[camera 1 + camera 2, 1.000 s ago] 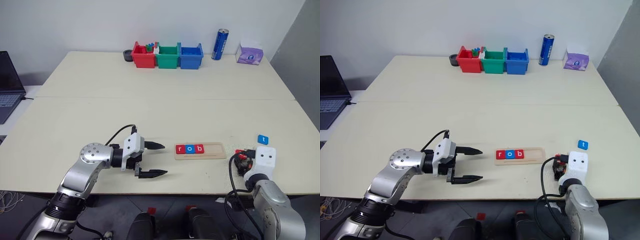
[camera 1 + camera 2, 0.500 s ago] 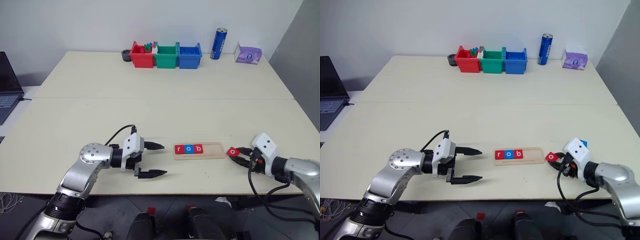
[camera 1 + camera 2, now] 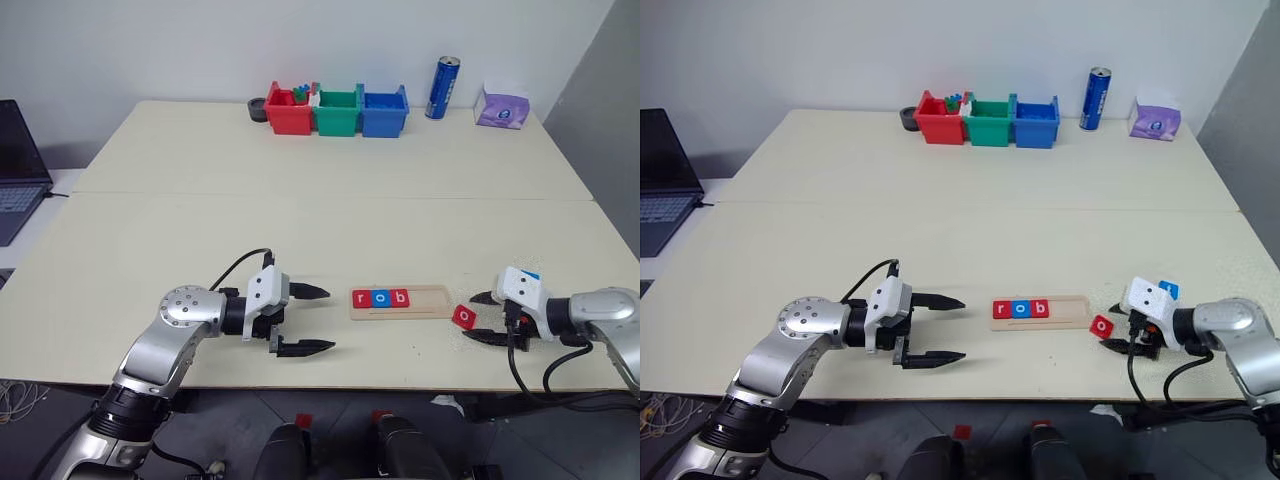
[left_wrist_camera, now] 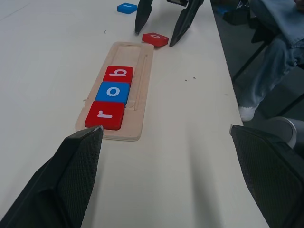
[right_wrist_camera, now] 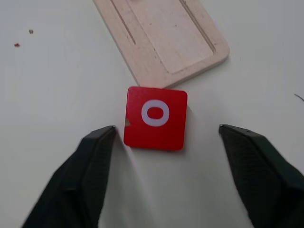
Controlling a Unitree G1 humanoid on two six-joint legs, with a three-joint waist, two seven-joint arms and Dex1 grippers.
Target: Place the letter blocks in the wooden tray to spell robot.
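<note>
While the wooden tray [image 3: 400, 301] lies near the front edge of the table [image 3: 330, 210], you can see three letter blocks seated at its left end: a red r [image 3: 361, 298], a blue o [image 3: 380, 298] and a red b [image 3: 399, 298], edge to edge, with the tray's right part bare. Just off the tray's right end, a second red o block [image 3: 464, 317] lies flat on the table, letter up, touching the wood. Your right gripper [image 3: 480, 317] sits just right of that tile, its two black fingers spread wide and low over the table; in the right wrist view the red o lies between the fingertips [image 5: 97, 142], touching neither, though one corner comes close to one finger. A blue block [image 4: 127, 7] lies on the table beyond the right gripper, mostly hidden behind its white housing in the head views.

Your left gripper [image 3: 310, 320] hangs to the left of the tray, pointing right toward it, fingers well apart and holding nothing.

Along the far edge you have a red bin [image 3: 286, 112], a green bin [image 3: 337, 111] and a blue bin [image 3: 383, 111] side by side, a blue can [image 3: 441, 88] to their right, and a purple tissue pack [image 3: 501, 105] beyond that. A laptop [image 3: 18, 165] sits off the left edge.
</note>
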